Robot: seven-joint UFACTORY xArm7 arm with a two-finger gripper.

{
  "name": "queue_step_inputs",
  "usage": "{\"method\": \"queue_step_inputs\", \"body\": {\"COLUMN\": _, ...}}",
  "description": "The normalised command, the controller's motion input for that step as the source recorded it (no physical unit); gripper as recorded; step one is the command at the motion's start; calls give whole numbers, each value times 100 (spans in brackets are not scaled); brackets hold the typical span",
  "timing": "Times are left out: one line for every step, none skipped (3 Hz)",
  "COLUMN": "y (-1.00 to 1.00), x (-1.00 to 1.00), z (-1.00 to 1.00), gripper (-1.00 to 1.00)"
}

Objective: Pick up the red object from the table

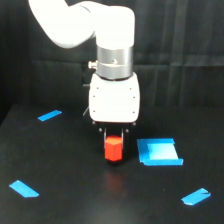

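The red object [114, 150], a small orange-red hexagonal block, stands upright just under the white gripper body in the middle of the exterior view. My gripper [114, 137] points straight down over it. Its two short dark fingers [103, 134] hug the block's upper sides, shut on it. The block's top shows between the fingers. Its base sits at or barely above the black table [65, 165]; I cannot tell whether it touches.
A flat blue square piece [159, 152] lies just to the exterior view's right of the block. Blue tape strips mark the table at the back left [49, 115], front left [24, 188] and front right [195, 196]. Black curtain hangs behind.
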Motion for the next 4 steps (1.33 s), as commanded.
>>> {"method": "queue_step_inputs", "body": {"y": 10, "x": -30, "z": 89, "gripper": -100}}
{"method": "queue_step_inputs", "body": {"y": 3, "x": -30, "z": 91, "gripper": -96}}
{"method": "queue_step_inputs", "body": {"y": -12, "x": -30, "z": 84, "gripper": -95}}
{"method": "queue_step_inputs", "body": {"y": 2, "x": -7, "z": 82, "gripper": -97}}
